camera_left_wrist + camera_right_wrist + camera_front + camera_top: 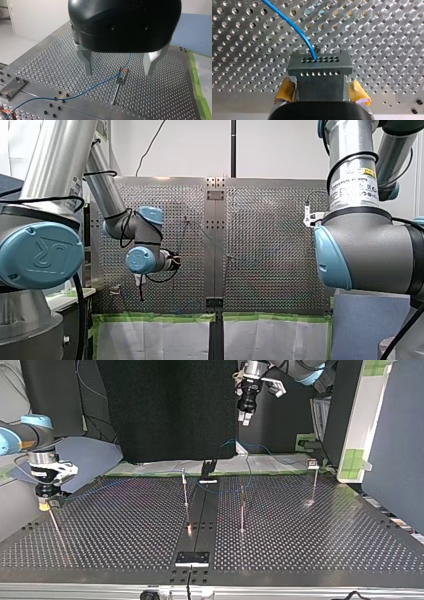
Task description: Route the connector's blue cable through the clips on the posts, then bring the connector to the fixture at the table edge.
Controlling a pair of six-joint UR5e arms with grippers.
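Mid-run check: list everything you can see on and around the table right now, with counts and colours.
table: one, perforated metal, under everything.
posts: three clear, thin metal, across the table's middle in the top view; maybe a fourth at that view's left.
blue cable: one, blue, leaves the connector and runs over the table.
connector: one, grey, between the fingers of my right gripper.
black bracket: one, black, middle of the top view's far edge.
plate: one, dark, middle of its near edge.
green tape: green, along the table edge, front view's bottom.
left gripper: black, metal fingers open, above a post.
right gripper: yellow pads, shut on the connector.
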